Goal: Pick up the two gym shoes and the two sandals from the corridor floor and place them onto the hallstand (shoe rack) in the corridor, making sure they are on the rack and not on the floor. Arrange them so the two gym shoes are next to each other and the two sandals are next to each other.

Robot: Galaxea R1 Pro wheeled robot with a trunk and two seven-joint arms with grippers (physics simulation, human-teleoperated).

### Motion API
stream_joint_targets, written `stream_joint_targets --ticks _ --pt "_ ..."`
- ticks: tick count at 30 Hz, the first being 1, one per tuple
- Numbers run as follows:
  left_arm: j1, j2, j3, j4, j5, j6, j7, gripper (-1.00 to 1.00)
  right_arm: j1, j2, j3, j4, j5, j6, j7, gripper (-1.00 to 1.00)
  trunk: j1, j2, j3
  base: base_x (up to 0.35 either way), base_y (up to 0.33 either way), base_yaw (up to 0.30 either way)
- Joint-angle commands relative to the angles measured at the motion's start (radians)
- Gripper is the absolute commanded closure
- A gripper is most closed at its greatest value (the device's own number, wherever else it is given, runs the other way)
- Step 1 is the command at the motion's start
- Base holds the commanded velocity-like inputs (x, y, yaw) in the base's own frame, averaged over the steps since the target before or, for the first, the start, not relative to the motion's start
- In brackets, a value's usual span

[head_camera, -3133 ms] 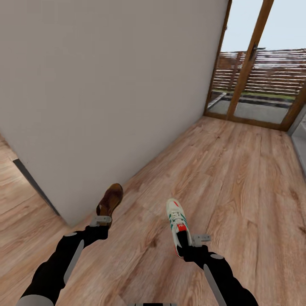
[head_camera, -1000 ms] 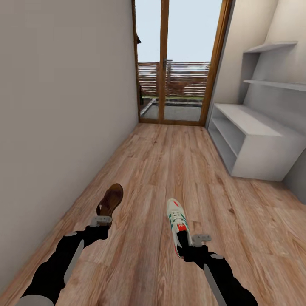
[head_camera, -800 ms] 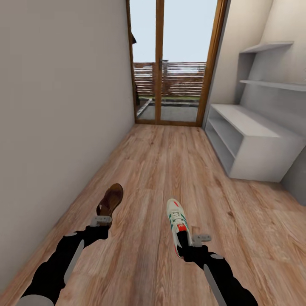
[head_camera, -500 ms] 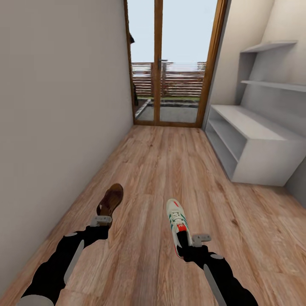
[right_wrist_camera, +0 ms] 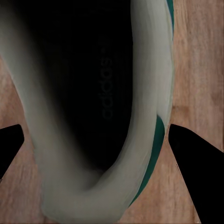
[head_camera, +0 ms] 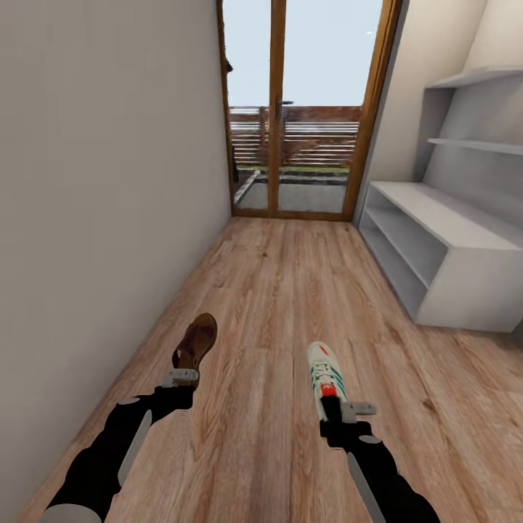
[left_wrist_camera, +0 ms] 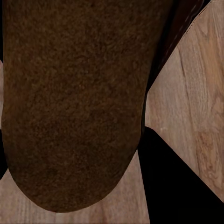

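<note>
two shoes are held up over the corridor floor (head_camera: pixel 290 305), one in each tool. the only writing that can be read is the word "adidas" printed on the dark insole inside the gym shoe (right_wrist_camera: pixel 112 107), seen in the right wrist view looking down into its opening, with the white rim and a green edge around it.

the right tool (head_camera: pixel 341 415) is clamped on the heel end of that gym shoe (head_camera: pixel 325 378), white with green stripes and a red-orange tongue patch, toe pointing away from the robot. the left tool (head_camera: pixel 179 379) grips the heel end of a brown sandal (head_camera: pixel 196 343), which also points away, tilted slightly toward the right. in the left wrist view the sandal's (left_wrist_camera: pixel 74 102) brown footbed covers most of the picture, with wood planks beside it.

both black arms reach forward and low from the bottom of the head view, elbows out, the two shoes well apart from each other.

the pale grey shoe rack (head_camera: pixel 443 261) stands against the right wall, ahead of the robot, with its open shelf bays facing the corridor; nothing can be seen in the bays or on its top. two wall shelves (head_camera: pixel 476 109) step up above it. a wood-framed glass door (head_camera: pixel 305 109) closes the far end of the corridor, and a plain wall (head_camera: pixel 102 181) runs along the left.
</note>
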Motion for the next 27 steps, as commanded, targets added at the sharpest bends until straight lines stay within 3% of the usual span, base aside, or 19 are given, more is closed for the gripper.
stream_joint_targets --ticks 1,11,27 --pt "0.0 -0.005 0.002 -0.001 0.005 0.007 -0.005 1.0 -0.001 -0.001 0.002 -0.003 -0.013 0.003 -0.033 1.0 0.0 0.0 -0.001 0.313 0.184 0.0" --pt "0.0 -0.02 0.002 0.0 0.005 0.005 -0.004 1.0 -0.001 -0.002 0.003 -0.009 -0.015 0.002 -0.071 1.0 0.0 0.0 -0.001 0.313 0.184 0.0" --pt "0.0 -0.02 0.002 -0.001 0.005 0.005 -0.006 1.0 -0.001 -0.002 0.003 -0.009 -0.015 0.003 -0.07 1.0 0.0 0.0 0.006 0.313 0.184 -0.201"
